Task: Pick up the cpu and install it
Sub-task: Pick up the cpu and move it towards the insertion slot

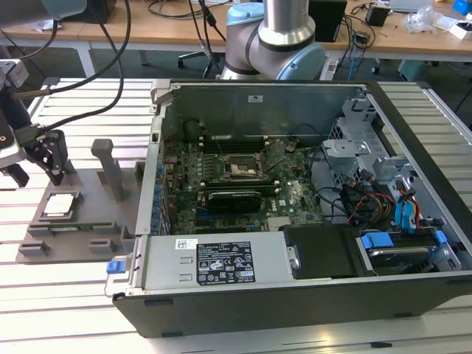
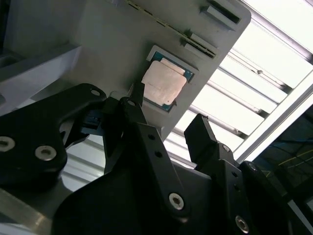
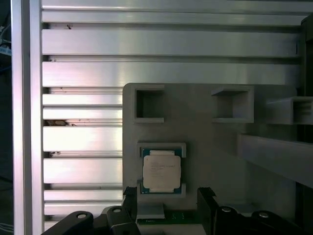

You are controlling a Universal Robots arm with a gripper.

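Gripper (image 1: 37,177) hangs with its two black fingers spread wide and nothing between them, just over the grey fixture plate (image 1: 82,186) at the exterior view's left; in both wrist views its fingertips (image 2: 138,93) (image 3: 130,194) stand on either side of the gap, near one edge of the cpu and not clamped on it; whether a tip touches the plate I cannot tell.

The cpu (image 1: 59,204) (image 2: 164,82) (image 3: 161,170) lies flat, metal top up, in a shallow square pocket of the fixture plate (image 2: 98,39) (image 3: 210,152), its blue-green rim showing around the metal; beside the pocket the plate carries two small open square recesses (image 3: 149,104) and raised grey ribs; an upright grey post (image 1: 109,168) stands on the plate between the cpu and the computer case.

The plate rests on a surface (image 1: 74,302) (image 3: 80,139) of ribbed aluminium slats; the open computer case (image 1: 295,99) lies on the same surface, filling the exterior view's middle and right; inside it sits the green motherboard (image 1: 284,199), with a dark square socket frame (image 1: 240,168) near its centre and a long black card (image 1: 234,199) just in front of that; bundled cables and blue drive clips (image 1: 383,242) crowd the case's right end; the arm's pale blue and silver base (image 1: 276,37) rises behind the case.
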